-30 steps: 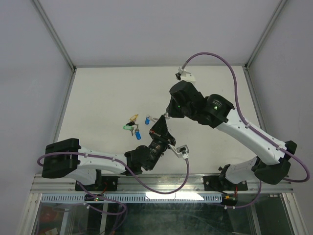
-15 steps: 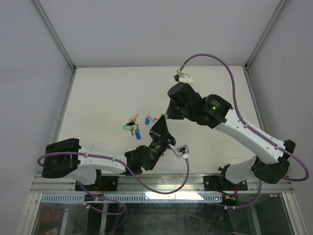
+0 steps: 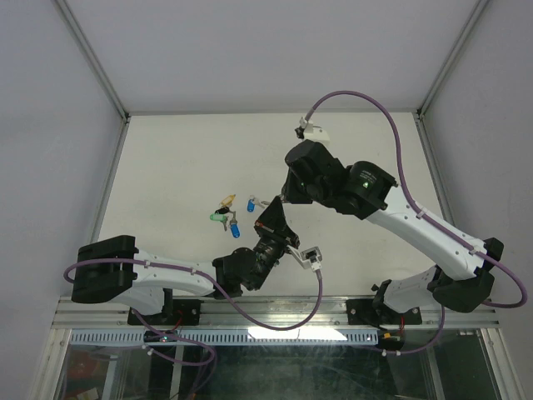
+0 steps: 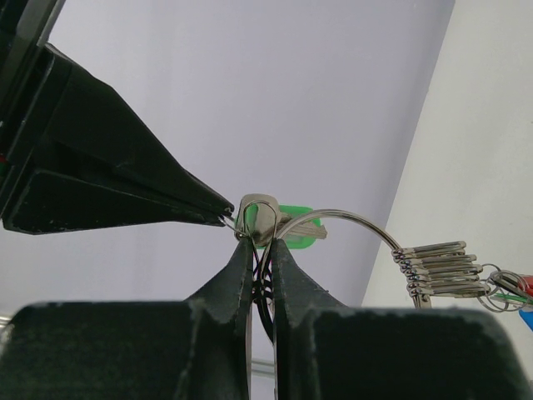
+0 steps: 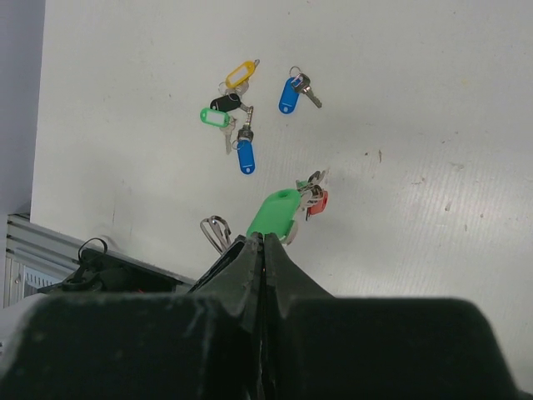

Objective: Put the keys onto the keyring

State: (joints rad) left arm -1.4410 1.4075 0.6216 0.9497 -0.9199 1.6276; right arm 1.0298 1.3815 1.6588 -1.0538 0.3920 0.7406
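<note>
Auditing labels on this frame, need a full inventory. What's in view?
table: 1, white, under everything
loose keys: 5; yellow, black, green, two blue; on the table, four bunched, one blue apart
green key: 1, green, raised off the table at the right gripper's tips
red key: 1, red, hanging beside the green key
keyring: 1, silver, raised, with a stack of silver keys on it
cables: 2, purple, one along each arm
left gripper: 1, black, shut on the keyring
right gripper: 1, black, shut on the green key
</note>
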